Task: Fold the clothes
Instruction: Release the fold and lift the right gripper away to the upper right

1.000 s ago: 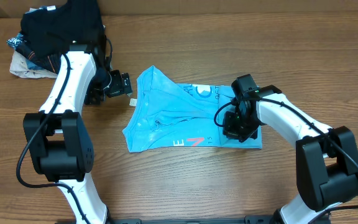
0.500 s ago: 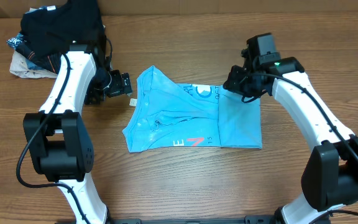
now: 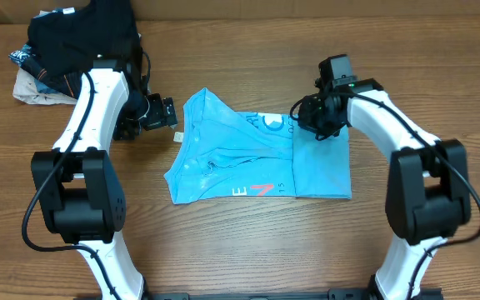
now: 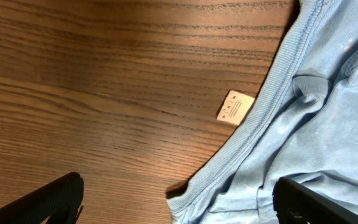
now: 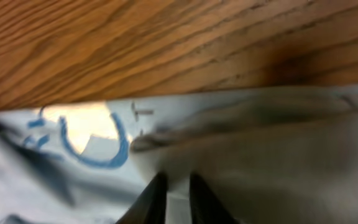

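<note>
The clothes, a light-blue T-shirt (image 3: 240, 158), lie flat mid-table with the right side folded over and red and white lettering near the front edge. My right gripper (image 3: 317, 127) is at the shirt's far edge, next to a blue ring print. In the right wrist view its fingers (image 5: 178, 193) stand almost together, with a thin strip of the blue cloth (image 5: 260, 143) visible between them. My left gripper (image 3: 167, 117) hovers at the shirt's left edge. In the left wrist view it is wide open (image 4: 179, 205) over a ribbed hem (image 4: 260, 124) and a small white label (image 4: 235, 107).
A pile of black and dark garments (image 3: 82, 33) sits at the back left corner, with a pale cloth (image 3: 33, 87) under its left side. Bare wooden table (image 3: 248, 242) lies in front of the shirt.
My right gripper rose from the shirt's lower right part and moved to its far edge, then came down onto the cloth there. The left arm stayed still.
</note>
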`<act>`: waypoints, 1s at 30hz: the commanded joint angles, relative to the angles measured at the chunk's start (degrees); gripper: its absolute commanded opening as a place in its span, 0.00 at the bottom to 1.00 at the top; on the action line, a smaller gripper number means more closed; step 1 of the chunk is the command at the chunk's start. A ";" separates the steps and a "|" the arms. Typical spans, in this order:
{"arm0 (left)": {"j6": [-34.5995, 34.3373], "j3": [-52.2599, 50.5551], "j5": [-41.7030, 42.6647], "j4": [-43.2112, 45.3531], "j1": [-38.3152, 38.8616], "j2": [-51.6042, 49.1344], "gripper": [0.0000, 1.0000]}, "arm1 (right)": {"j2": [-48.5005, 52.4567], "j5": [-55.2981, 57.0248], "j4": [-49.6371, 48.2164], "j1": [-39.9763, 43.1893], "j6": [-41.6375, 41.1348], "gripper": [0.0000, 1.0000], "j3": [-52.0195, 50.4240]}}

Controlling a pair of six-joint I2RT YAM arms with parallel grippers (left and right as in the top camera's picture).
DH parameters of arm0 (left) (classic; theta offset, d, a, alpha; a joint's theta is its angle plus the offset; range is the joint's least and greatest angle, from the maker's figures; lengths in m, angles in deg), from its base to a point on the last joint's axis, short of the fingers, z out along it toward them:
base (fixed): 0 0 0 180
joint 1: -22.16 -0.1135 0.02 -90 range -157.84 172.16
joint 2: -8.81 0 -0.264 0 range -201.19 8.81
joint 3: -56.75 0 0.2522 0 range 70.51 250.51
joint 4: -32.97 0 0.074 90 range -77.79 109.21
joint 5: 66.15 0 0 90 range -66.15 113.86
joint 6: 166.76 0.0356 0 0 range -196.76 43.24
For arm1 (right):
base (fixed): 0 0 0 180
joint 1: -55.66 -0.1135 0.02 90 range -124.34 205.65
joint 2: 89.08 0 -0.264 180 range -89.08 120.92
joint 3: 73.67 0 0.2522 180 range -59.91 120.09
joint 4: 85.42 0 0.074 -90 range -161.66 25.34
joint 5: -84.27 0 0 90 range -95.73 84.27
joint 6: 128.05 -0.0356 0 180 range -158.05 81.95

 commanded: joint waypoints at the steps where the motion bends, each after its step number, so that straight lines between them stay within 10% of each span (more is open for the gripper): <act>1: -0.39 0.46 0.44 0.00 0.39 -0.26 1.00 | 0.94 0.55 -2.16 -0.09 -0.35 0.13 0.66; 9: -0.39 0.46 0.46 0.02 0.39 -0.28 1.00 | -2.93 0.55 1.60 0.17 1.36 0.18 8.35; 17: 2.36 -0.55 4.52 1.46 0.39 -0.28 1.00 | -8.09 8.26 25.66 0.17 2.89 1.00 27.63; 30: 5.46 -10.08 12.07 13.35 0.26 -0.28 1.00 | -10.21 4.59 41.77 -0.39 2.45 1.00 32.76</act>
